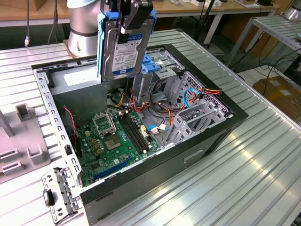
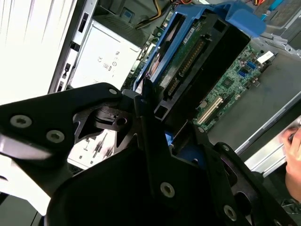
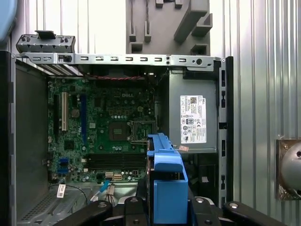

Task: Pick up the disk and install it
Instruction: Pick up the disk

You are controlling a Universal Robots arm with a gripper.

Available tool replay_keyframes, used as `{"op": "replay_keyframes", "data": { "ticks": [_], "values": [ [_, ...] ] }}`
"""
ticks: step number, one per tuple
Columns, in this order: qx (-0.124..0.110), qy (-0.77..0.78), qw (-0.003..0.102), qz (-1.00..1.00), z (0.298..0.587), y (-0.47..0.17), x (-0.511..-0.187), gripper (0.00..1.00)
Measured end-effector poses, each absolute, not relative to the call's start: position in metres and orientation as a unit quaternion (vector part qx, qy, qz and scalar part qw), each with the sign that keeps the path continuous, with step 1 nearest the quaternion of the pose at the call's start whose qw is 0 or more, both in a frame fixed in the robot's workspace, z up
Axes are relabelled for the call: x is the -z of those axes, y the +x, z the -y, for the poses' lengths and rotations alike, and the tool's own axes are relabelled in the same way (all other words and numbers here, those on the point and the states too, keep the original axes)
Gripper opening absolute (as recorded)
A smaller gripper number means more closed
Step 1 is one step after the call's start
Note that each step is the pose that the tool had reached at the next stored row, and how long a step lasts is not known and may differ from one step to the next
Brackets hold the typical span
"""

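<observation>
The fingers (image 1: 136,16) are clamped on the upper end of the disk (image 1: 121,47), which hangs upright from them, clear of everything below, its white label with the blue band facing the exterior camera. A blue carrier (image 1: 100,44) runs along the disk's edges. In the second wrist view the black fingers (image 2: 150,136) press the disk (image 2: 197,52) from both sides. In the first wrist view the carrier's blue end (image 3: 167,188) sticks out between them.

Below the fingers lies an open case (image 1: 207,136) on the slatted metal desk (image 1: 244,188). Directly under the held disk are the grey power supply (image 1: 77,75) and the near end of the green motherboard (image 1: 117,136). Beside the disk, toward the exterior view's right, stands the drive cage (image 1: 157,66) with more blue carriers in it. A grey fixture (image 1: 23,141) sits on the desk well off from the fingers, outside the case. A hand (image 2: 294,155) shows at the edge of the second wrist view, beyond the case wall.
</observation>
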State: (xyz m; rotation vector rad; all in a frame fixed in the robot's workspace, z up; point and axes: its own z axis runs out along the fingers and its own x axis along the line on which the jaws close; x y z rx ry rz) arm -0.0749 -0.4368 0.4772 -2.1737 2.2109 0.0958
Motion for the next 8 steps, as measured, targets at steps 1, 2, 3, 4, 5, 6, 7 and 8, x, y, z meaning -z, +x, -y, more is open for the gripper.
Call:
{"op": "replay_keyframes", "data": {
  "ticks": [1,2,3,4,5,6,7,8],
  "values": [
    [-0.031,-0.701,0.02,-0.713,0.4372,-0.0746,-0.4772,0.37],
    [-0.031,-0.701,0.02,-0.713,0.4379,-0.074,-0.4771,0.37],
    [-0.031,-0.701,0.02,-0.713,0.4383,-0.0737,-0.477,0.37],
    [-0.031,-0.701,0.02,-0.713,0.439,-0.0731,-0.477,0.37],
    [-0.031,-0.701,0.02,-0.713,0.4396,-0.0723,-0.4769,0.37],
    [-0.031,-0.701,0.02,-0.713,0.4401,-0.0716,-0.4768,0.37],
    [-0.031,-0.701,0.02,-0.713,0.4404,-0.0711,-0.4768,0.37],
    [-0.031,-0.701,0.02,-0.713,0.4407,-0.0706,-0.4767,0.37]
  ]
}}
